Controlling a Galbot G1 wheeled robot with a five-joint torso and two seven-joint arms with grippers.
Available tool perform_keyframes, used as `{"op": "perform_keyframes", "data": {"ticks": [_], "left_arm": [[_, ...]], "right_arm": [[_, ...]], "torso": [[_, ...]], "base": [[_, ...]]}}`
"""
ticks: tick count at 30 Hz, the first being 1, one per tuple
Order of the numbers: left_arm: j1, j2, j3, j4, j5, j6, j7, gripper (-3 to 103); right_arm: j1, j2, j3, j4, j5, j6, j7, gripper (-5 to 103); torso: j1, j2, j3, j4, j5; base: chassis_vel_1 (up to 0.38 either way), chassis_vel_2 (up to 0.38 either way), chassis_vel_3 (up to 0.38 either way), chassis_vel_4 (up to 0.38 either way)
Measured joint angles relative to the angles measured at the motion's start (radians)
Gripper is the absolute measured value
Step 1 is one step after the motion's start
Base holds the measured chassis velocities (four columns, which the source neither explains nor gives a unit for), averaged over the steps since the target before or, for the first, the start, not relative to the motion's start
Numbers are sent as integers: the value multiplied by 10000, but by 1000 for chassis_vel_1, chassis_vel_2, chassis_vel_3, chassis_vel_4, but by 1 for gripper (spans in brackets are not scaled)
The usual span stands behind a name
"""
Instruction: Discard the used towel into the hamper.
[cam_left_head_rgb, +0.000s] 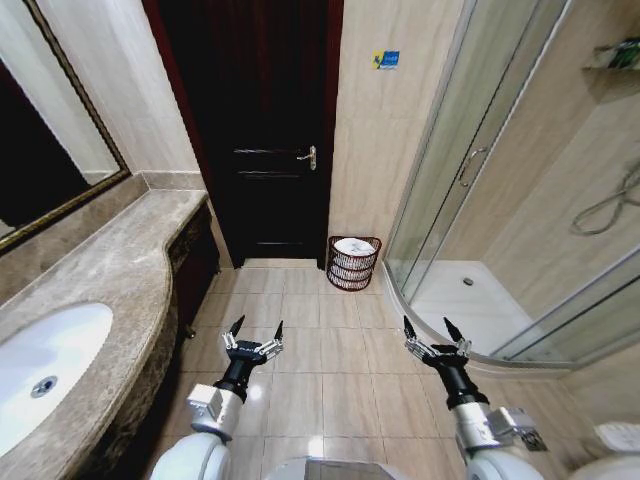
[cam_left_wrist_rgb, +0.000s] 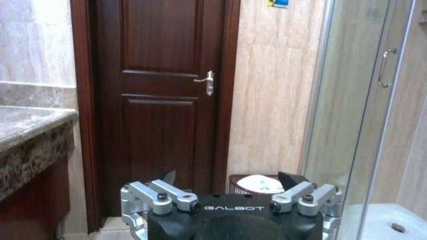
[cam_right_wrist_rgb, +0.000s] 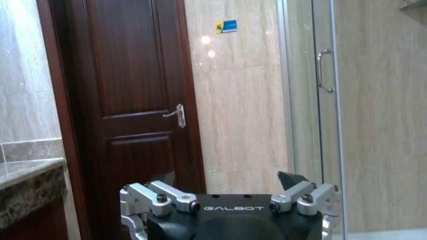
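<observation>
1. Facing the dark door (cam_left_head_rgb: 262, 130), your robot holds both arms low over the tiled floor (cam_left_head_rgb: 300, 350); the left gripper (cam_left_head_rgb: 254, 333) and the right gripper (cam_left_head_rgb: 433, 332) are both spread wide and carry nothing.
2. You find the hamper (cam_left_head_rgb: 353, 262) well ahead, on the floor by the wall between the door and the glass shower screen (cam_left_head_rgb: 450, 170). Something white already lies in it; whether that is the towel, you cannot tell from here.
3. You see no loose towel on the counter (cam_left_head_rgb: 110, 280), in the sink (cam_left_head_rgb: 45, 360) or on the floor, so the risk is reaching for something that is not there.
4. Driving forward could go wrong on the right: the curved shower kerb (cam_left_head_rgb: 440, 330) sits just beside the right arm and could catch it.
5. On the left, the counter edge bulges toward the left arm; a wide turn could clip it.
6. The hamper looks light and tapered, so a nudge from base or gripper could tip it.
</observation>
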Motion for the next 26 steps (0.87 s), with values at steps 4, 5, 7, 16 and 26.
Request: {"op": "perform_keyframes", "data": {"ticks": [4,5,7,16,26], "left_arm": [[0,0,0,1,0,0,0,100],[0,0,0,0,0,0,0,100],[0,0,0,0,0,0,-1,100],[0,0,0,0,0,0,-1,100],[0,0,0,0,0,0,0,100]], "right_arm": [[0,0,0,0,0,0,0,100],[0,0,0,0,0,0,0,100],[0,0,0,0,0,0,0,100],[0,0,0,0,0,0,0,100],[0,0,0,0,0,0,0,100]], "torso": [[0,0,0,0,0],[0,0,0,0,0],[0,0,0,0,0],[0,0,0,0,0],[0,0,0,0,0]], "base": [[0,0,0,0],[0,0,0,0],[0,0,0,0],[0,0,0,0],[0,0,0,0]]}}
